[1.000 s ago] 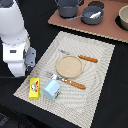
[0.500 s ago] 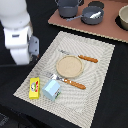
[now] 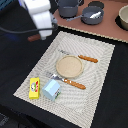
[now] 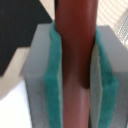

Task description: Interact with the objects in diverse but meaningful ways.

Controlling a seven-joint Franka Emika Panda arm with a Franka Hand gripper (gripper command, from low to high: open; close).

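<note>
Gripping a reddish-brown toy sausage, the claw (image 4: 75,75) is clamped on it between its green pads (image 4: 54,75), as the wrist view shows. In the exterior view the sausage's end (image 3: 34,37) pokes out below the arm, off the woven placemat (image 3: 100,75) toward the exterior view's left. A toy sausage probably weighs little, though its smooth round body may twist, so a hold near the middle seems steadier. The yellow box (image 3: 34,88) and pale blue carton (image 3: 51,89) sit on the mat.

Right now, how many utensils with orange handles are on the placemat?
2: a knife beyond the plate, and a fork in front of it. None seem hidden.
</note>
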